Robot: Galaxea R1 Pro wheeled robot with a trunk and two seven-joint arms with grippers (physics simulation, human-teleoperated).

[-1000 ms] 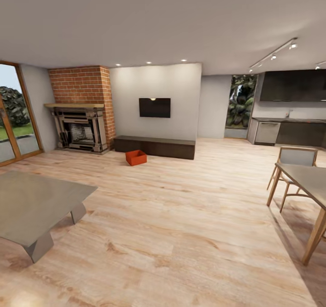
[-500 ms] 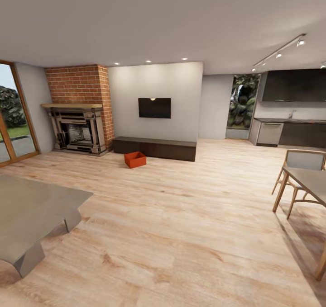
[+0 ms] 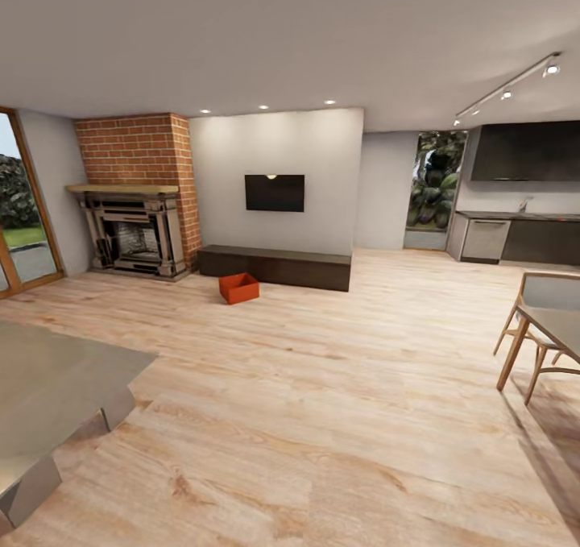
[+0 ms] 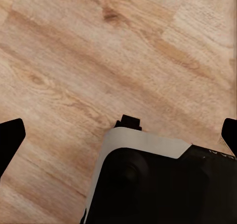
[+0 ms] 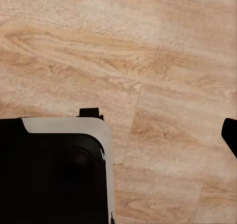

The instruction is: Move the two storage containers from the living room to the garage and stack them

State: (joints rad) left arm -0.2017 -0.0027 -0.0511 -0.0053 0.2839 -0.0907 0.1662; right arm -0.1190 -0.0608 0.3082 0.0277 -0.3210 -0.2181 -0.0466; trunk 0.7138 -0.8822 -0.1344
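Note:
One orange-red storage container [image 3: 239, 288] sits on the light wood plank floor [image 3: 322, 402] of the living room, far ahead, just in front of a low dark bench [image 3: 276, 266]. It is well out of reach of both arms. In the left wrist view my left gripper [image 4: 120, 135] hangs open over the planks, its black fingertips [image 4: 10, 140] wide apart and empty. My right gripper [image 5: 118, 137] also points down at the floor. One of its fingertips [image 5: 230, 135] shows at the frame's edge, spread wide, and the other is hidden by my dark base.
A brick fireplace [image 3: 133, 237] stands left of the bench, with wood-framed glass doors [image 3: 24, 217] beyond it. The grey coffee table [image 3: 48, 386] is close at the near left. A dining table and chair [image 3: 548, 329] stand at the right, and a kitchen [image 3: 524, 237] lies behind them.
The whole view has shifted as I roll forward. The coffee table and the dining table slide toward the frame edges. The container itself stays put.

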